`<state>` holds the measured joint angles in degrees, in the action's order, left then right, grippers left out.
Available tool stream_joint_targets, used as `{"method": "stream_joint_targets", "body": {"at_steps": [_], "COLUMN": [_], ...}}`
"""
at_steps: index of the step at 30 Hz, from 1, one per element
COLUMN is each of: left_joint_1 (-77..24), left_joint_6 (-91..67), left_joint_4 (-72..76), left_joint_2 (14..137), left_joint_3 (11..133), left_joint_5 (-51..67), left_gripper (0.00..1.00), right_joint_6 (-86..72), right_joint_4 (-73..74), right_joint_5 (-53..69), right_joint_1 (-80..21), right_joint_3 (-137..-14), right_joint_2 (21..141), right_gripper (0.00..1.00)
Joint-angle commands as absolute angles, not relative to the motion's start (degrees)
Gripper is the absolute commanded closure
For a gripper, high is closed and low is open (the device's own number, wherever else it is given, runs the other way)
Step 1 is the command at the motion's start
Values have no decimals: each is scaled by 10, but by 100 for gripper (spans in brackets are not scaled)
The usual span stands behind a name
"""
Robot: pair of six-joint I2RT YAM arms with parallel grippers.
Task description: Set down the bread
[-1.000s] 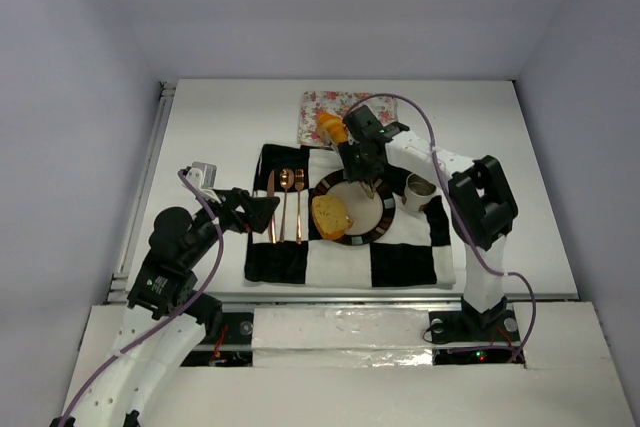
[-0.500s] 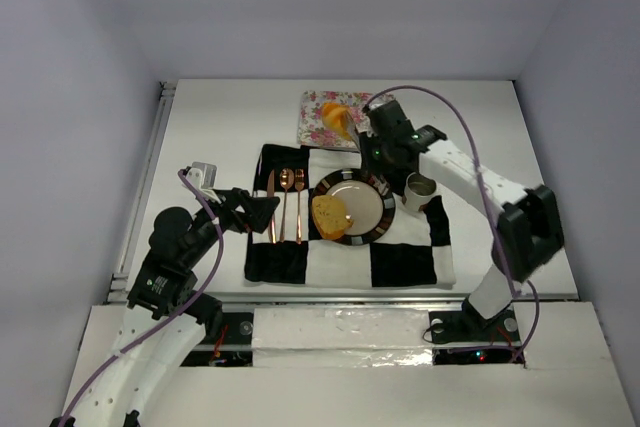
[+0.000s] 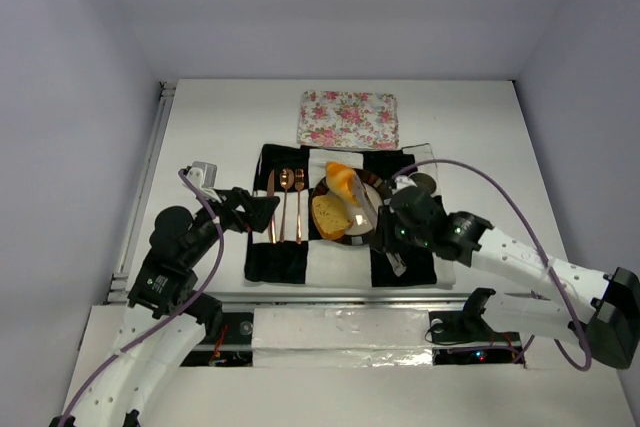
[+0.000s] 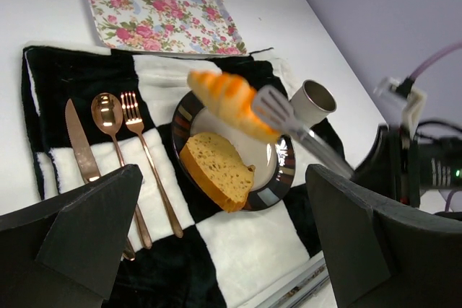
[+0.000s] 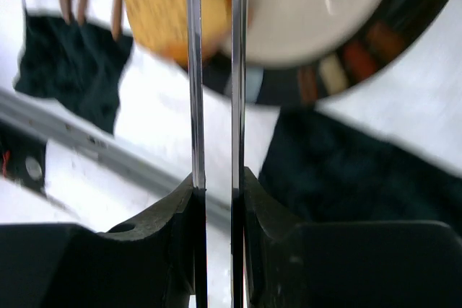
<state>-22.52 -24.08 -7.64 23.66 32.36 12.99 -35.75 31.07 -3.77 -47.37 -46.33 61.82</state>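
The bread is two pieces. The tan-brown slice (image 3: 330,215) lies on the left of the dark-rimmed plate (image 3: 374,197); it also shows in the left wrist view (image 4: 216,171) and blurred in the right wrist view (image 5: 155,5). The glossy orange roll (image 3: 340,179) (image 4: 229,100) is pinched in metal tongs (image 3: 362,209) (image 4: 303,135) above the plate's far-left part (image 4: 285,171). My right gripper (image 3: 395,237) (image 5: 216,185) is shut on the tongs' two arms (image 5: 193,70). My left gripper (image 3: 262,210) (image 4: 224,203) is open and empty, left of the plate.
The plate sits on a black-and-white checked mat (image 3: 400,265). A copper knife (image 4: 83,156), spoon (image 4: 108,117) and fork (image 4: 144,149) lie left of the plate. A metal cup (image 4: 312,102) stands right of it. A floral tray (image 3: 348,119) lies behind the mat.
My right arm swung from the floral tray back toward the near side, carrying the roll in the tongs to above the plate. The left arm has not moved.
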Motion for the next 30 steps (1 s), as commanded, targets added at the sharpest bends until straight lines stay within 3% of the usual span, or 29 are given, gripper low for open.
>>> {"method": "stream_joint_targets", "body": {"at_steps": [1, 7, 9, 13, 25, 30], "left_joint_1": [-229, -229, -229, -229, -229, -229], "left_joint_6": [-239, -240, -240, -241, -239, -239], "left_joint_4": [-56, -56, -56, -56, -54, -52], "left_joint_2": [241, 243, 243, 243, 230, 223], "left_joint_3": [320, 321, 320, 320, 320, 319], "left_joint_5": [127, 126, 125, 125, 133, 142], "left_gripper": [2, 2, 2, 2, 2, 2], "right_joint_6": [-466, -490, -489, -483, -422, -338], "right_joint_4": [271, 238, 238, 258, 312, 291], "right_joint_5": [-57, -40, -43, -55, -170, -129], "right_joint_1": [-510, -533, -533, -533, -493, -287], "right_joint_3": [-414, -365, -374, -402, -542, -599], "right_joint_2": [578, 584, 587, 566, 586, 642], "right_gripper": [79, 74, 61, 50, 57, 58]}}
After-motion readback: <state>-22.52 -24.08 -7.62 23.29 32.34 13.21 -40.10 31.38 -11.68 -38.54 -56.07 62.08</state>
